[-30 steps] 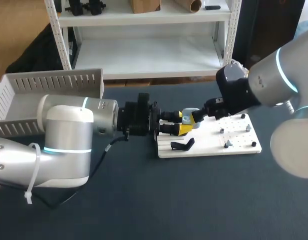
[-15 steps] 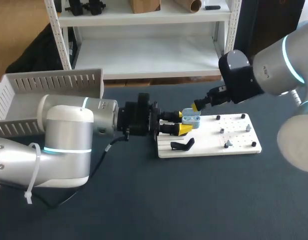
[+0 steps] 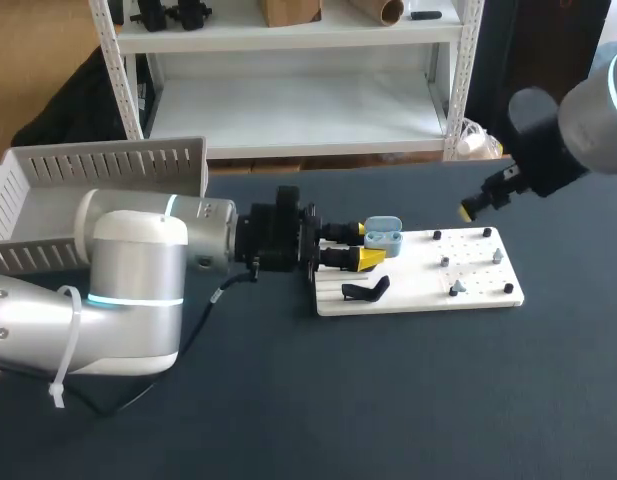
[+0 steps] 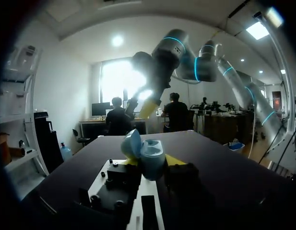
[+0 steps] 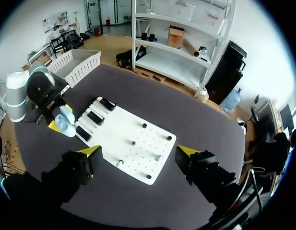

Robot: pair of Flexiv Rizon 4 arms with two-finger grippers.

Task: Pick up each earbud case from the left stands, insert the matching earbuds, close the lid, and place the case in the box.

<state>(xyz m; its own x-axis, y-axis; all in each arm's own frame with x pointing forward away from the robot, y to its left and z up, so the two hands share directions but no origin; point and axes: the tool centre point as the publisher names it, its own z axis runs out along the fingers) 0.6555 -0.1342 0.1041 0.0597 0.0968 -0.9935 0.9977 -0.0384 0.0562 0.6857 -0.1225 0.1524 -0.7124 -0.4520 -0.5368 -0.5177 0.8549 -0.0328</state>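
A light blue earbud case (image 3: 386,236) with its lid up is held out over the left end of the white board (image 3: 428,280). My left gripper (image 3: 365,245) is shut on it, one yellow tip on each side. From the left wrist, the case (image 4: 150,153) stands between the fingers of the left gripper (image 4: 155,161), lid tilted back. My right gripper (image 3: 476,206) hangs open high above the board's far right corner, nothing in it. In the right wrist view, the right gripper (image 5: 138,152) looks down on the board (image 5: 133,143) and the case (image 5: 67,123).
A black stand (image 3: 366,290) lies on the board's near left part; two more black stands (image 5: 95,117) show beside it. Small pegs and two pale pieces (image 3: 456,288) dot the board's right half. A white slatted box (image 3: 98,195) stands at the far left.
My right gripper has pulled away from the case, rising and moving right past the board's far corner. The left arm and the case have stayed still.
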